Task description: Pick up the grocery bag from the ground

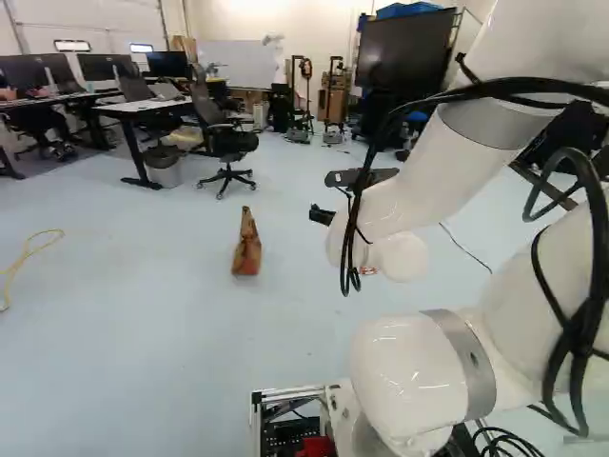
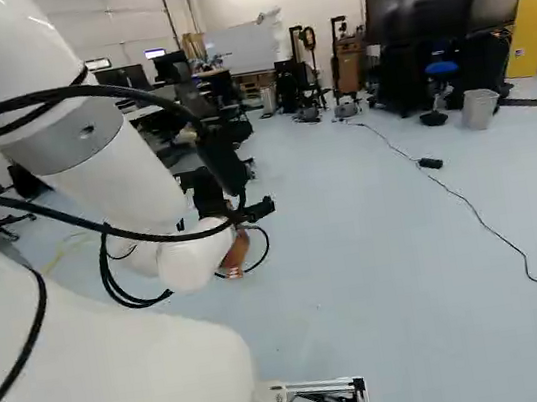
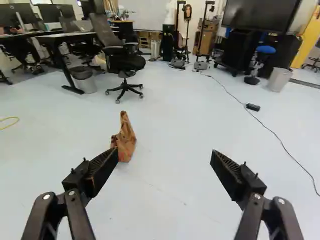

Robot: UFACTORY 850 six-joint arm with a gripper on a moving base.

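In the left base view my gripper (image 1: 322, 215) shows as a small black part beyond the arm. The brown grocery bag (image 1: 247, 249) stands on the pale floor, left of the arm; in the right base view the arm and gripper partly cover it. From the wrist, the gripper (image 3: 165, 162) has its two fingers wide apart with nothing between them. The bag (image 3: 125, 140) is on the floor ahead, in line with one finger, whose tip comes close to its lower edge in that view.
An office chair (image 3: 124, 62) and a grey bin (image 3: 84, 80) stand beyond the bag, near desks (image 1: 143, 107). A black cable (image 2: 484, 219) runs over the floor at the right of the right base view. A yellow cord (image 1: 27, 252) lies at the left base view's left.
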